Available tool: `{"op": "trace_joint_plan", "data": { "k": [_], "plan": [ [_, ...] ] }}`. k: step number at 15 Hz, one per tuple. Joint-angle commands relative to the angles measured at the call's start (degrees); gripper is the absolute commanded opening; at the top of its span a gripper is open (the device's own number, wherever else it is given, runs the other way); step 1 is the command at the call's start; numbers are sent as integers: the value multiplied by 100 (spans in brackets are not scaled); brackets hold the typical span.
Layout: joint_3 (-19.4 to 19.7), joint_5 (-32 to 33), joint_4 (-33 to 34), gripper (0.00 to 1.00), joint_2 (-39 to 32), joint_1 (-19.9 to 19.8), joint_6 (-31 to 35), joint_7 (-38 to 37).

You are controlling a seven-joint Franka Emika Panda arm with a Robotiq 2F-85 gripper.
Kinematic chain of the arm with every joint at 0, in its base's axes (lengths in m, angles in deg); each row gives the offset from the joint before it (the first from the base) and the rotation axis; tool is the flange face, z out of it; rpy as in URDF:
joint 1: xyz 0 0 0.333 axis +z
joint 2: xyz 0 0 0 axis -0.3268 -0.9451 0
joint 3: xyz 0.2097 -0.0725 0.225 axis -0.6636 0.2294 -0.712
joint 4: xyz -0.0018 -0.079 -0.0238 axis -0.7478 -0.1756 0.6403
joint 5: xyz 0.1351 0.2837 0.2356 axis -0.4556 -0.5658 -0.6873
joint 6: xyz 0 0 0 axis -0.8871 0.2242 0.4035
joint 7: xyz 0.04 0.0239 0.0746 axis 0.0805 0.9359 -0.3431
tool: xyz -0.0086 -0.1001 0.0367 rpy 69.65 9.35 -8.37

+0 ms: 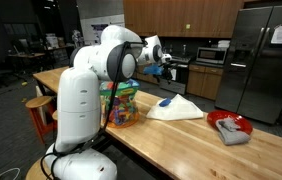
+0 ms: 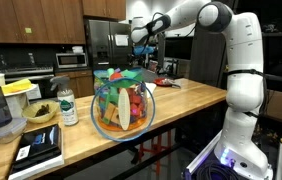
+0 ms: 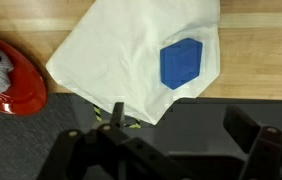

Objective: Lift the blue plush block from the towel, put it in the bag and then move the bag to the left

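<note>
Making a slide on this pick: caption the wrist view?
Blue plush block resting on the white towel, red bowl at the left edge.

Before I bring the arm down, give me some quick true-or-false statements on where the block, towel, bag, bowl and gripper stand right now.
1. The small soft blue plush block lies on the rumpled white towel. True.
2. The gripper is shut on the block. False: its jaws are open and hold nothing, and it is well above the towel.
3. The block is inside the upright see-through plastic bag. False: the block is on the towel, and the bag shows only multicoloured pieces.
4. The shiny red bowl sits beside the towel, not on it. True.
5. The bag stands on the wooden table. True.
</note>
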Motion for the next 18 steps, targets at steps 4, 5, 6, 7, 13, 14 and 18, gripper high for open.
{"op": "trace_joint_plan", "data": {
  "k": [4,5,6,7,13,14,18],
  "plan": [
    [133,-58,220,100,-397,170,-440,73],
    [139,-90,291,100,-525,177,-574,94],
    [152,-127,360,100,-682,179,-625,60],
    [173,-144,412,100,-808,185,-631,13],
    [287,-545,778,100,-1544,164,-512,-69],
    [299,-622,830,100,-1634,161,-498,-60],
    [335,-927,1032,100,-1970,162,-149,-153]
  ]
}}
